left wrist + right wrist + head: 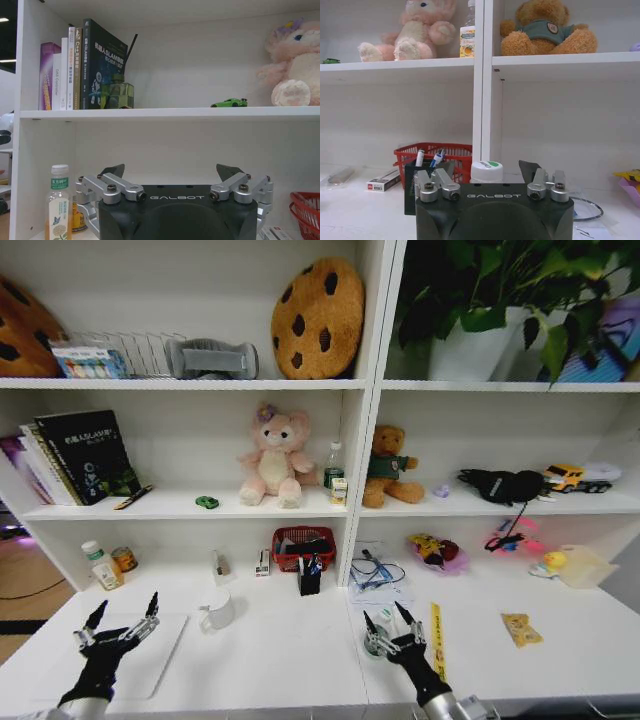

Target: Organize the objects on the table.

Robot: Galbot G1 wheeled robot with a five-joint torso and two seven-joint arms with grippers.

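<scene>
Item 1, right gripper (pixel 390 625): fingers spread, straddling a white bottle with a green-marked cap (pixel 486 171); nothing is pinched.

Item 2, left gripper (pixel 122 623): fingers spread and empty, over the laptop (pixel 140 655) lying flat on the white table (pixel 280 660).

Item 3, black pen holder (pixel 309 576): beyond the right gripper, nearer that arm, in front of the red basket (pixel 300 540).

Item 4, green toy car (pixel 207 502): 1 shelf above the table, left of the pink plush bear (pixel 272 455).
</scene>
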